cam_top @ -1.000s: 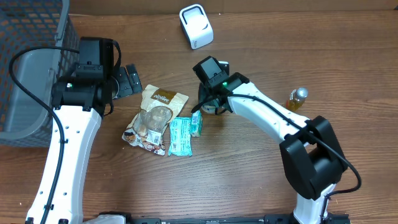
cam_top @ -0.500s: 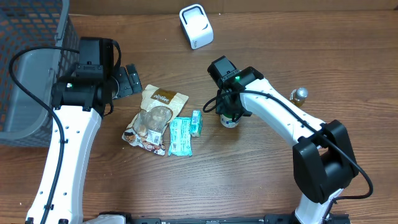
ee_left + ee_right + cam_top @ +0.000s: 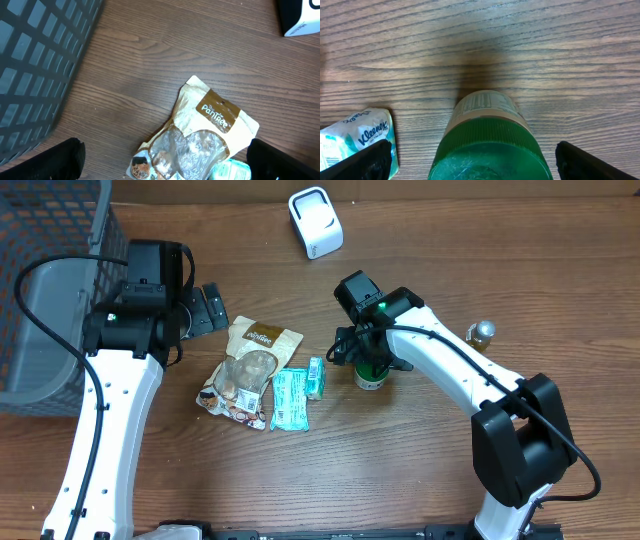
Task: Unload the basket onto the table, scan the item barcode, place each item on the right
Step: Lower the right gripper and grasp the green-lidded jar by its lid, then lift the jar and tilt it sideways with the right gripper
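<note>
While your right pincer (image 3: 472, 162) hangs spread on both sides of the upright green-lidded jar (image 3: 490, 145), any sideways move could knock it over.

On the wooden tabletop (image 3: 400, 480) we see a brown snack pouch (image 3: 248, 370) lying flat, a teal packet (image 3: 291, 399) against its right edge, and a small Kleenex pack (image 3: 316, 377) just beside that. A dark mesh basket (image 3: 50, 220) fills the far left corner. A small amber bottle (image 3: 482, 332) stands well apart on the right.
</note>
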